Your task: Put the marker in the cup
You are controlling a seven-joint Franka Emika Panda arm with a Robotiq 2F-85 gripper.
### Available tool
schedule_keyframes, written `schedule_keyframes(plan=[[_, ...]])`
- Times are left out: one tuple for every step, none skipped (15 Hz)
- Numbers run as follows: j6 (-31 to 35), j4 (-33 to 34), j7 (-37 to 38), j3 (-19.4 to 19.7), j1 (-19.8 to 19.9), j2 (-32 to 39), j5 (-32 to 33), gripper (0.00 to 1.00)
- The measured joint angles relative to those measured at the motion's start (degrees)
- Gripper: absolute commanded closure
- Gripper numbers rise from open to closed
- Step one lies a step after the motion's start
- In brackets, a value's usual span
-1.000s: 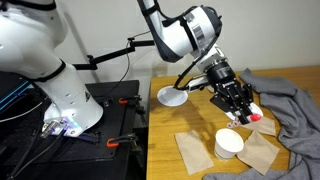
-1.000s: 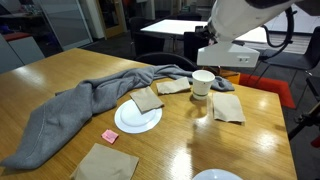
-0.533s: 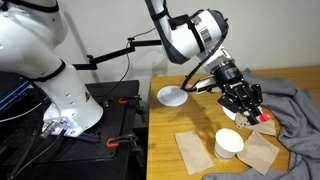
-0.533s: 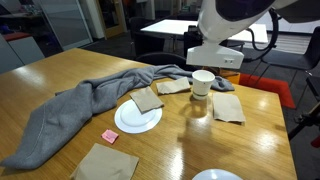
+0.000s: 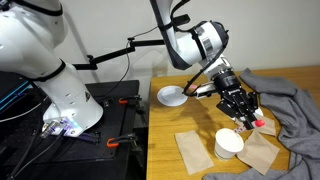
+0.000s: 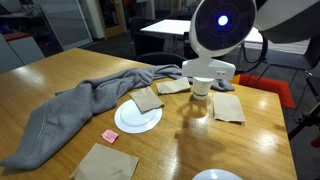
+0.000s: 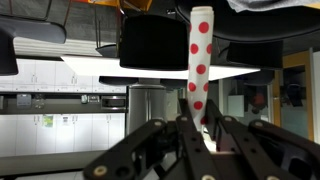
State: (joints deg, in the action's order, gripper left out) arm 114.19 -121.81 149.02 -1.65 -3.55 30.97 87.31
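Note:
My gripper (image 7: 200, 128) is shut on the marker (image 7: 200, 60), a white stick with red dots that stands up between the fingers in the wrist view. In an exterior view the gripper (image 5: 244, 112) hangs over the table, just above and behind the white paper cup (image 5: 229, 143), with the marker's red end (image 5: 258, 121) showing at the fingers. The cup stands upright. In an exterior view the arm's round wrist (image 6: 222, 25) covers the gripper and the top of the cup (image 6: 203, 89).
A grey cloth (image 6: 80, 105) lies across the table. A white plate (image 6: 138, 118) carries a tan paper piece. More tan paper pieces (image 5: 190, 150) lie by the cup. Another plate (image 5: 172, 96) sits near the table's edge. A small pink square (image 6: 110, 135) lies on the table.
The arm has moved only a little, and its wrist faces one exterior camera. The gripper with the marker has shifted a little lower, closer over the cup.

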Motion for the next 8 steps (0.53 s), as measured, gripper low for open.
schedule_keyframes(plan=[[-0.2, 0.2, 0.0, -0.2, 0.0, 0.6, -0.4, 0.95], [-0.3, 0.5, 0.0, -0.3, 0.0, 1.1, -0.9, 0.95], [-0.4, 0.6, 0.0, -0.4, 0.0, 1.4, -1.1, 0.95], [-0.4, 0.8, 0.0, -0.4, 0.0, 1.7, -1.2, 0.95], [-0.5, 0.9, 0.0, -0.4, 0.0, 1.9, -1.3, 0.95], [-0.5, 0.9, 0.0, -0.4, 0.0, 2.1, -1.4, 0.95], [-0.6, 1.0, 0.0, -0.4, 0.0, 2.4, -1.5, 0.95], [-0.7, 1.0, 0.0, -0.4, 0.0, 2.7, -1.7, 0.95]])
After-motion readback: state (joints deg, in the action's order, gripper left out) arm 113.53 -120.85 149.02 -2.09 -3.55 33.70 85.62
